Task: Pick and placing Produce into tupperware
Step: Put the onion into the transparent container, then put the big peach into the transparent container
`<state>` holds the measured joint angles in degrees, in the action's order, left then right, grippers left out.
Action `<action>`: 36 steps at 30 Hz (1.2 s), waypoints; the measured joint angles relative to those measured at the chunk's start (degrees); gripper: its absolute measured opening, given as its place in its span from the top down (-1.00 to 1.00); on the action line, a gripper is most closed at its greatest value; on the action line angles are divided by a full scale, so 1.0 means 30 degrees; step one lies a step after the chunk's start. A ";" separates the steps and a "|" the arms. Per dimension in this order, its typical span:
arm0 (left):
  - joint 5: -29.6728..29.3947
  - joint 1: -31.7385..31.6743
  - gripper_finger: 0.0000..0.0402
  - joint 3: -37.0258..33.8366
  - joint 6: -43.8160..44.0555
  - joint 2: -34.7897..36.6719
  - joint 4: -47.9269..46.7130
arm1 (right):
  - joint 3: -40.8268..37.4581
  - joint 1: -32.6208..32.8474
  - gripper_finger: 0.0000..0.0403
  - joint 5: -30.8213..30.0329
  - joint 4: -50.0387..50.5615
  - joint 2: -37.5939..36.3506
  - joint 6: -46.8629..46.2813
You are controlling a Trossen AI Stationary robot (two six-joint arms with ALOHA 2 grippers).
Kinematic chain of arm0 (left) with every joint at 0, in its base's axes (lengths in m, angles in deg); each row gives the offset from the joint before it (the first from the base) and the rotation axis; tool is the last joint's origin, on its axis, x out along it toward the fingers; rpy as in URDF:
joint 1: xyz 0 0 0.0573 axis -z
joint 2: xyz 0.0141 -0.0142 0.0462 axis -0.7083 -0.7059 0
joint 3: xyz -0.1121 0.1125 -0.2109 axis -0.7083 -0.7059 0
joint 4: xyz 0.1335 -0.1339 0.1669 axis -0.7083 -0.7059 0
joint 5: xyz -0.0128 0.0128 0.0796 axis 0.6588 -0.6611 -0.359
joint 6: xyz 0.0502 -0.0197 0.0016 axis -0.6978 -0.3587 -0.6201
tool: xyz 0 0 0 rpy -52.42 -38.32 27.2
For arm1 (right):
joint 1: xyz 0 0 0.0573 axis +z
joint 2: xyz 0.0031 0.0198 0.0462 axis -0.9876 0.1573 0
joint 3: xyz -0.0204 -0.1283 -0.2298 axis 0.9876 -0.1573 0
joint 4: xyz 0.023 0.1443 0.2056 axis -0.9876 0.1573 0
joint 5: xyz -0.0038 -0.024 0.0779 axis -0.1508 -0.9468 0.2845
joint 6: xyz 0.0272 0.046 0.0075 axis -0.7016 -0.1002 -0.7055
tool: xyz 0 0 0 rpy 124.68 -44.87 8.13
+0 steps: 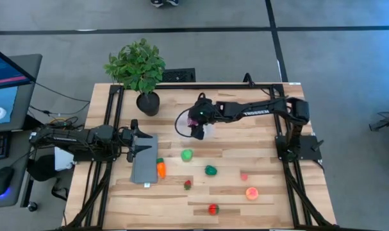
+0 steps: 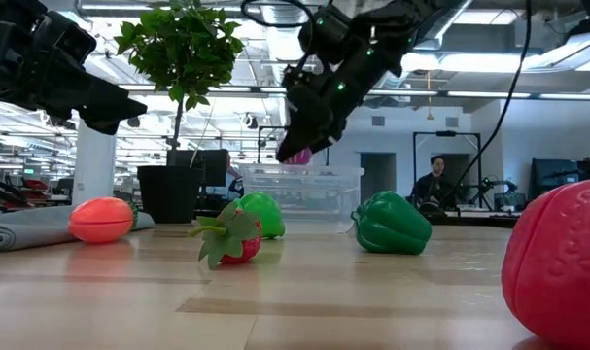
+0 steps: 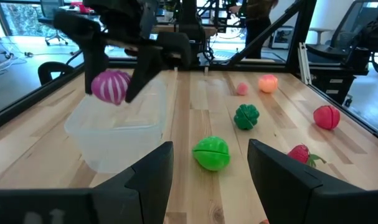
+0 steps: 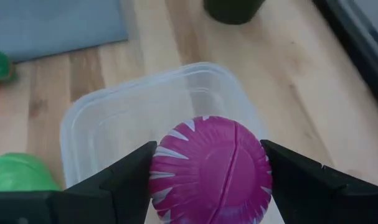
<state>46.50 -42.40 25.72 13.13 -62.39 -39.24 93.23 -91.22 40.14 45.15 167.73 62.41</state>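
High view: the right gripper hangs over the clear tub, which sits mid-table just right of the potted plant. The left gripper rests at the left side over the grey slab, an orange carrot beside it. A green fruit, dark green pepper, small strawberry, pink piece, peach and red fruit lie scattered on the table.

Low view: a big red fruit sits closest; behind it are the strawberry, pepper and tub, with the right gripper above it.

Left wrist view: its own fingers stand partly apart, holding nothing; the purple fruit hangs above the tub.

Right wrist view: the fingers clamp the purple fruit directly over the tub.
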 joint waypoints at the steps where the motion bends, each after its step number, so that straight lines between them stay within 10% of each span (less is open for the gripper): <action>1: 0.0001 0.0000 0.02 -0.0006 0.0000 0.0000 -0.0001 | 0.0000 0.0003 -0.49 0.0191 -0.0384 0.0231 0.0102; 25: -0.0010 0.0000 0.02 -0.0001 0.0153 0.0000 -0.0004 | 0.0015 -0.0550 -0.51 0.2542 -0.1118 0.1233 -0.0365; 36: -0.0109 0.0000 0.02 0.0000 0.0286 0.0000 0.0007 | 0.0022 -0.0466 -0.95 0.2382 -0.1203 0.1229 -0.0194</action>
<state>46.17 -42.40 25.72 13.99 -62.39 -39.22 93.30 -92.62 47.28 41.54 171.42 61.83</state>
